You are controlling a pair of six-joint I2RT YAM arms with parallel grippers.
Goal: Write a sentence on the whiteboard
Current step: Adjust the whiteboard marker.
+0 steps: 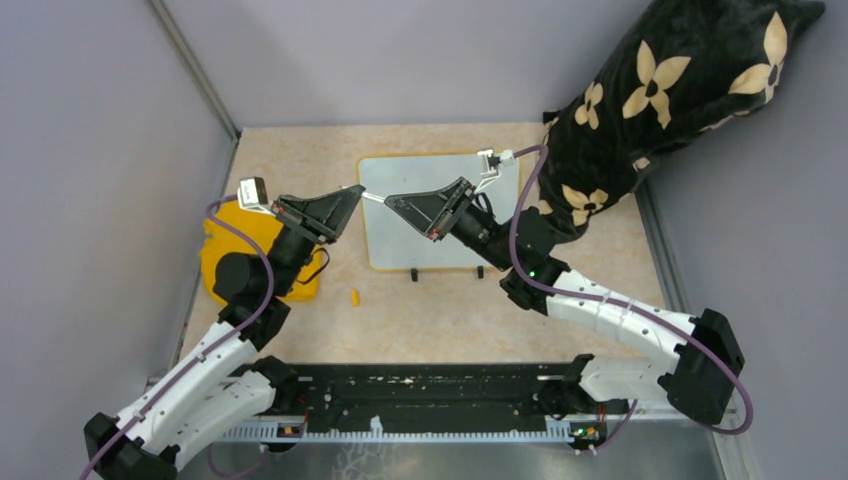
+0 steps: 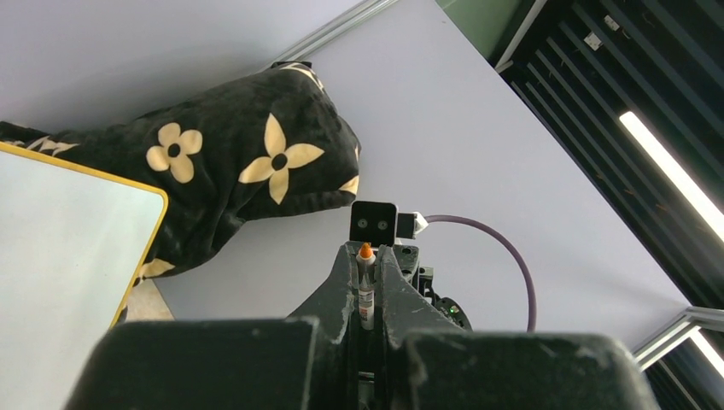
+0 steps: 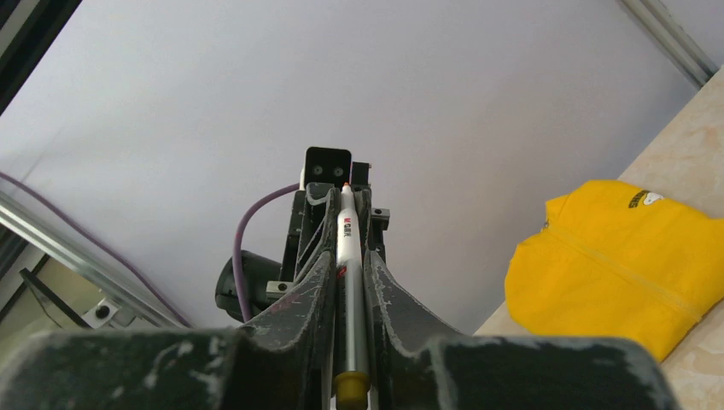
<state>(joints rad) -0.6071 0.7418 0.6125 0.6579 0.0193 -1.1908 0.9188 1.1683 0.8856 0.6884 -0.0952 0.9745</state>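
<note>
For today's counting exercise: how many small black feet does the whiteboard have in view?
2. Both stick out from the near edge of the whiteboard in the top view: the left foot and the right foot. The right arm hides that edge's right corner.

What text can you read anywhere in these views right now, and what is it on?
marker, white barrel with red print: too blurred to read.
yellow cloth, small dark print near its edge: too small to read.
whiteboard: no writing legible from above.
Nothing else carries text.
</note>
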